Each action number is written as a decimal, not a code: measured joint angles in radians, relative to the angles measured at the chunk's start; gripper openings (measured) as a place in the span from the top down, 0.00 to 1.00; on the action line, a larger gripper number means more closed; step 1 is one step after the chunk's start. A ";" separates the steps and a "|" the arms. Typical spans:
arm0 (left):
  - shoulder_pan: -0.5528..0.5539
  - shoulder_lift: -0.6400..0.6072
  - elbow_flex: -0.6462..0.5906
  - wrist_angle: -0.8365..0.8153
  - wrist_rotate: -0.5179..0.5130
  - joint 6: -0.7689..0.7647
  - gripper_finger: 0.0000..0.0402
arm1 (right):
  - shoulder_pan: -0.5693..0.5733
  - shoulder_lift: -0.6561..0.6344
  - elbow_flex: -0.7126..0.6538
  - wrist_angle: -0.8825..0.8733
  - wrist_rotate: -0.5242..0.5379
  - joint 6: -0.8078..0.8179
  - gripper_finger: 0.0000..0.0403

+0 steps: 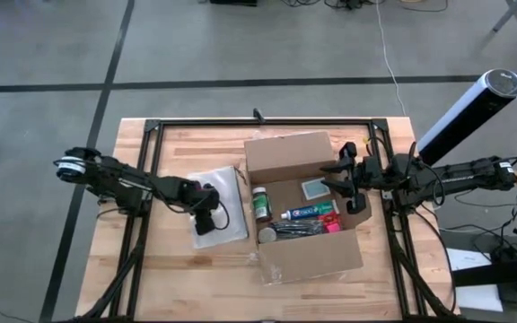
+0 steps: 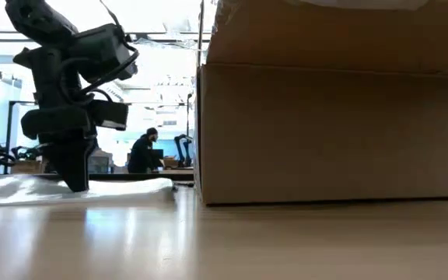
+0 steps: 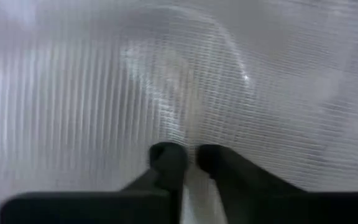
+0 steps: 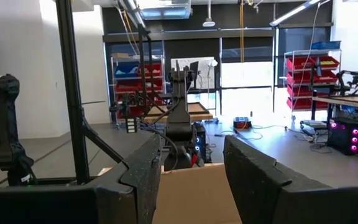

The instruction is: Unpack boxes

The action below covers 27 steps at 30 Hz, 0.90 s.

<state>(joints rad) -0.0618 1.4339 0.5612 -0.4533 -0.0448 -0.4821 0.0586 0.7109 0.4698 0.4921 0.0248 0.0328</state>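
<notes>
Wooden tabletop (image 1: 169, 269) with black frame.
Box (image 1: 305, 211): brown cardboard, flaps open, just left of the right end effector (image 1: 346, 184), which sits at its right edge.
Contents: bottle (image 1: 260, 205), tubes (image 1: 311, 213), card (image 1: 314, 188), near that end effector.
Pouch (image 1: 225, 193): flat, translucent, under the left end effector (image 1: 206, 215).

Plain brown cardboard box (image 1: 302, 208) on the pale wood-grain table (image 1: 178, 269). Inside it – a brown bottle with a white cap (image 1: 259, 203), a blue-and-green tube (image 1: 311, 212), something hot pink (image 1: 332, 225). Just left of the box, a translucent grey-white pouch (image 1: 223, 203) – fine grid weave.
</notes>
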 joint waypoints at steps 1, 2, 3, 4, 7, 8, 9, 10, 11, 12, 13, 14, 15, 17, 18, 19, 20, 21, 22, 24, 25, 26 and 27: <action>0.000 -0.004 -0.001 0.005 0.004 -0.002 0.86 | 0.000 0.000 0.000 0.000 0.000 0.002 0.63; 0.000 -0.007 -0.002 0.011 0.008 -0.004 0.91 | 0.000 0.000 0.000 0.000 0.000 0.004 0.63; 0.000 -0.011 -0.003 0.016 0.012 -0.006 0.95 | 0.000 0.000 0.000 0.000 0.000 0.006 0.63; 0.000 -0.015 -0.003 0.021 0.015 -0.008 0.98 | 0.000 0.000 0.000 0.000 0.000 0.008 0.64; -0.002 -0.042 -0.006 0.022 0.010 -0.027 1.00 | 0.000 0.000 0.000 0.000 -0.001 0.012 0.63; -0.004 -0.057 -0.009 0.023 0.006 -0.028 1.00 | 0.000 0.000 0.000 0.000 -0.001 0.012 0.63; -0.007 -0.075 -0.010 0.019 0.000 -0.032 1.00 | 0.000 0.000 0.000 0.001 -0.001 0.012 0.63; -0.010 -0.094 -0.012 0.014 -0.004 -0.033 1.00 | 0.000 0.000 0.000 0.004 -0.001 0.012 0.63; -0.015 -0.118 -0.012 0.009 -0.014 -0.033 1.00 | 0.000 0.000 0.000 0.008 -0.001 0.014 0.62; -0.019 -0.148 -0.012 0.011 -0.019 -0.033 1.00 | 0.000 0.000 0.000 0.010 0.000 0.019 0.62; -0.024 -0.177 -0.011 0.018 -0.023 -0.033 1.00 | 0.000 0.000 0.000 0.013 -0.001 0.021 0.62; -0.029 -0.203 -0.010 0.019 -0.030 -0.033 1.00 | 0.000 0.000 0.000 0.015 0.000 0.022 0.62; -0.036 -0.228 -0.010 0.016 -0.041 -0.033 1.00 | 0.000 0.000 0.000 0.015 0.000 0.022 0.62; -0.052 -0.282 -0.010 0.015 -0.056 -0.034 1.00 | 0.000 0.000 0.000 0.015 0.000 0.022 0.63; -0.058 -0.308 -0.010 0.018 -0.067 -0.033 1.00 | 0.000 0.000 0.000 0.015 0.000 0.022 0.63; -0.063 -0.332 -0.009 0.015 -0.077 -0.033 1.00 | 0.000 0.000 0.000 0.015 0.000 0.022 0.63; -0.068 -0.350 -0.009 0.007 -0.091 -0.033 1.00 | 0.000 0.000 0.000 0.016 0.000 0.022 0.64; -0.069 -0.363 -0.009 -0.009 -0.108 -0.034 1.00 | 0.000 0.000 0.000 0.016 0.000 0.022 0.64; -0.068 -0.373 -0.009 -0.030 -0.128 -0.037 1.00 | 0.000 0.001 0.000 0.016 0.000 0.022 0.64; -0.065 -0.380 -0.009 -0.073 -0.171 -0.052 1.00 | 0.000 0.006 0.000 0.019 0.000 0.022 0.64; -0.064 -0.380 -0.010 -0.092 -0.195 -0.054 1.00 | 0.000 0.008 0.000 0.019 0.000 0.021 0.63; -0.061 -0.374 -0.011 -0.105 -0.215 -0.055 1.00 | 0.000 0.013 0.000 0.020 0.000 0.022 0.63; -0.057 -0.367 -0.012 -0.107 -0.227 -0.055 0.99 | 0.000 0.019 0.000 0.020 0.000 0.021 0.62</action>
<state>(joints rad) -0.1187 1.0668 0.5492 -0.5605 -0.2721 -0.5369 0.0586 0.7300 0.4698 0.5118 0.0250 0.0540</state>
